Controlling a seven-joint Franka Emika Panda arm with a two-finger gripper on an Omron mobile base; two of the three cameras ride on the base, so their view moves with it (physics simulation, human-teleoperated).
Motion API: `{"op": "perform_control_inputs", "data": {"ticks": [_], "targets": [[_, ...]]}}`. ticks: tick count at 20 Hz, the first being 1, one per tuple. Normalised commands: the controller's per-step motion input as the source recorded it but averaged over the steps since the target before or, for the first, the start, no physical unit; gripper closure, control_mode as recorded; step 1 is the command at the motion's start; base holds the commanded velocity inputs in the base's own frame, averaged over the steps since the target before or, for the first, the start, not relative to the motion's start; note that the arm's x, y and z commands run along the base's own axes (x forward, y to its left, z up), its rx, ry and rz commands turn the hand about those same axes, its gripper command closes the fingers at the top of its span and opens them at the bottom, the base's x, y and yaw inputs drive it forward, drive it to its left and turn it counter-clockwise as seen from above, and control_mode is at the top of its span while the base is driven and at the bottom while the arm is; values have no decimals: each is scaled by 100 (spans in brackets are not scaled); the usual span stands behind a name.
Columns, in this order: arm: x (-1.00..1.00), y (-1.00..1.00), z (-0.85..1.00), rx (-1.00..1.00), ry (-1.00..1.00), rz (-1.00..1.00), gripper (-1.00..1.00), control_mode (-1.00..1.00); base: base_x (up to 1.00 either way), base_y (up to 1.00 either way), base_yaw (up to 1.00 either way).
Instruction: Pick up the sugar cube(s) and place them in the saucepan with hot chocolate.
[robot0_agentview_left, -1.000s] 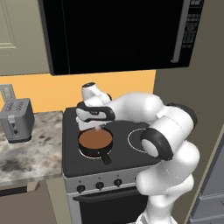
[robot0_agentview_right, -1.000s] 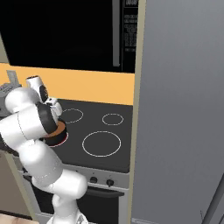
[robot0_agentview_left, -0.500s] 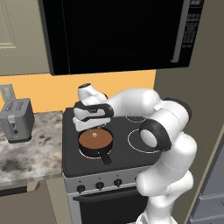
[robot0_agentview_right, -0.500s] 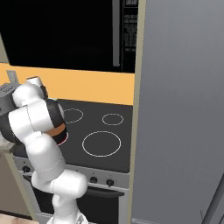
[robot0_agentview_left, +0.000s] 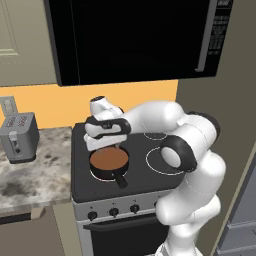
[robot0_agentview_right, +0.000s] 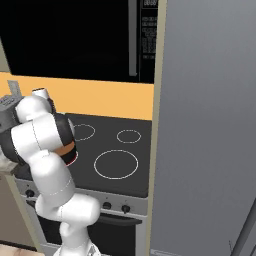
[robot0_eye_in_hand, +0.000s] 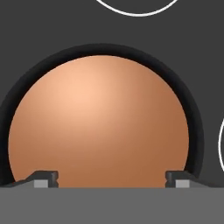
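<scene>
The saucepan (robot0_agentview_left: 107, 161) is a small black pan on the front left burner, holding smooth brown liquid, with its short handle (robot0_agentview_left: 121, 181) pointing toward the stove front. In the hand view the saucepan (robot0_eye_in_hand: 98, 118) lies directly below. My gripper (robot0_agentview_left: 106, 147) hangs just above the pan. It is open, and nothing sits between the widely spread fingertips (robot0_eye_in_hand: 43, 178). In the right base view my arm covers most of the pan, leaving a brown sliver (robot0_agentview_right: 70, 151). The sugar cube is out of view.
A black microwave (robot0_agentview_left: 135, 40) hangs low over the stove (robot0_agentview_left: 150, 172). A grey toaster (robot0_agentview_left: 20, 136) stands on the granite counter (robot0_agentview_left: 30, 175) to the left. White burner rings (robot0_agentview_right: 116, 164) mark the cooktop. A tall grey fridge (robot0_agentview_right: 210, 125) walls off the right side.
The hand has shifted slightly left and lower over the saucepan, and the elbow has swung left with it. The pan has not moved.
</scene>
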Motion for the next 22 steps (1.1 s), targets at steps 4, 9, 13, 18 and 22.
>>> {"op": "perform_control_inputs", "data": {"ticks": [4,9,13,18,22], "targets": [[-79,0,25,0,-8,-1,-100,-100,0,0,0],[-100,-44,44,0,-13,-3,-100,-100,0,0,0],[-77,-100,37,0,-7,-9,-100,-100,0,0,0],[-85,-88,44,0,-7,-9,-100,-100,0,0,0],[-95,-66,52,0,-7,-7,-100,-100,0,0,0]]}}
